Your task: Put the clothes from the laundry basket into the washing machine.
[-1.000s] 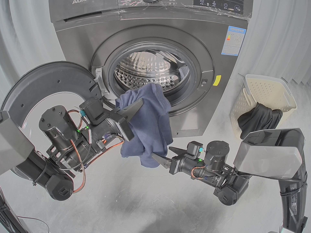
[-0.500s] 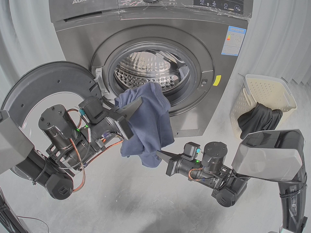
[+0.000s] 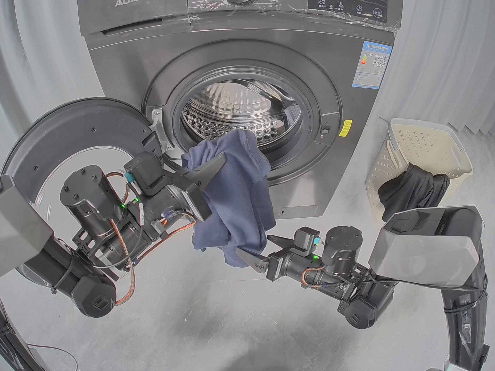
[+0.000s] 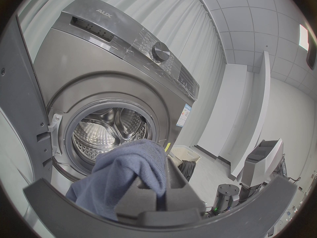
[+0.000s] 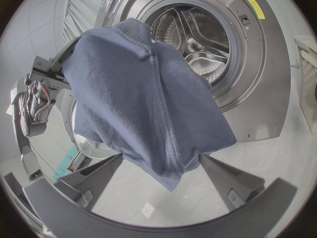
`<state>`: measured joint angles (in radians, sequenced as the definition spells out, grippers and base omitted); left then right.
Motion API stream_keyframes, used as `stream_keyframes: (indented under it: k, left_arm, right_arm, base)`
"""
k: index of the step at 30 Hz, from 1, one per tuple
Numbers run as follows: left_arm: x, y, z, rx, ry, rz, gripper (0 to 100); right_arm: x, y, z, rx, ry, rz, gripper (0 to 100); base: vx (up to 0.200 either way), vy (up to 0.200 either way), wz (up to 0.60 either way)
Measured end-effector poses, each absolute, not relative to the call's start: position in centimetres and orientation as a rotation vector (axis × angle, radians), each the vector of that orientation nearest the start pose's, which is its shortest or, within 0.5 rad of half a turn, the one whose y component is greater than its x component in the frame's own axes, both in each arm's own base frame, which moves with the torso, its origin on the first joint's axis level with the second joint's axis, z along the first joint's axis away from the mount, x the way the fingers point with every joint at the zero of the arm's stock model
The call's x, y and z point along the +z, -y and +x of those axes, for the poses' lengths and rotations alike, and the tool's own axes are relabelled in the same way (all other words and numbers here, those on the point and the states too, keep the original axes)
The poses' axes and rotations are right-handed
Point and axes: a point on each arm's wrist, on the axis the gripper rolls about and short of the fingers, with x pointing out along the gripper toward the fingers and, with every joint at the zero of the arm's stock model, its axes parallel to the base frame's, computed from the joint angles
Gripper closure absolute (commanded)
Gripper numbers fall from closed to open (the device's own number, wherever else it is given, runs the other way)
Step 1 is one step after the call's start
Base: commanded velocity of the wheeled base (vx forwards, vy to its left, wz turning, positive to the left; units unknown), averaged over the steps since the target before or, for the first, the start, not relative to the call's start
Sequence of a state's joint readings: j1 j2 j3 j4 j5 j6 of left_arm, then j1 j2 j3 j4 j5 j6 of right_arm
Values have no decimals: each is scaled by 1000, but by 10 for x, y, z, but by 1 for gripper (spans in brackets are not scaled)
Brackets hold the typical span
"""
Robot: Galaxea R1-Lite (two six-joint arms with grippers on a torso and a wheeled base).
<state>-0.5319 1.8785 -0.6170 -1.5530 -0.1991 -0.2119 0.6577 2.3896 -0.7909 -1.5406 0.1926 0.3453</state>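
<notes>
The blue garment [image 3: 234,197] covers the left gripper's [image 3: 220,162] jaw tips and the drum's [image 3: 242,112] lower rim; the right arm [image 3: 433,243] hides the black garment's [image 3: 412,184] lower end.

Pale curtain [image 3: 36,52] hangs in folds; grey floor [image 3: 206,315] below it, tiled ceiling [image 4: 251,23] above it, white partition [image 4: 228,116] just past its end

A pale grey smooth floor [image 3: 206,315] carried a dark grey front-loading washing machine [image 3: 237,42] and, just beside it, a cream perforated plastic laundry basket [image 3: 438,150].

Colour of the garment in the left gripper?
Plain navy blue garment, no pattern; best in the right wrist view.
</notes>
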Motion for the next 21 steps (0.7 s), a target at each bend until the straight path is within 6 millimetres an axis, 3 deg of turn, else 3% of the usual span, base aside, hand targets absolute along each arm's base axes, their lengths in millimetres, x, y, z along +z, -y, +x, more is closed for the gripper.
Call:
stream_keyframes:
  k: [8, 9, 21]
  left_arm:
    - [173, 163, 267, -757, 220, -252, 100]
    - [173, 163, 267, -757, 220, -252, 100]
    - [172, 161, 269, -750, 211, -261, 100]
  right_arm:
    - [23, -254, 315, 850, -163, 315, 0]
    - [23, -255, 316, 852, -160, 317, 100]
    - [29, -246, 308, 846, -184, 325, 100]
  base:
    - [0, 0, 0]
    - [0, 0, 0]
    - [0, 0, 0]
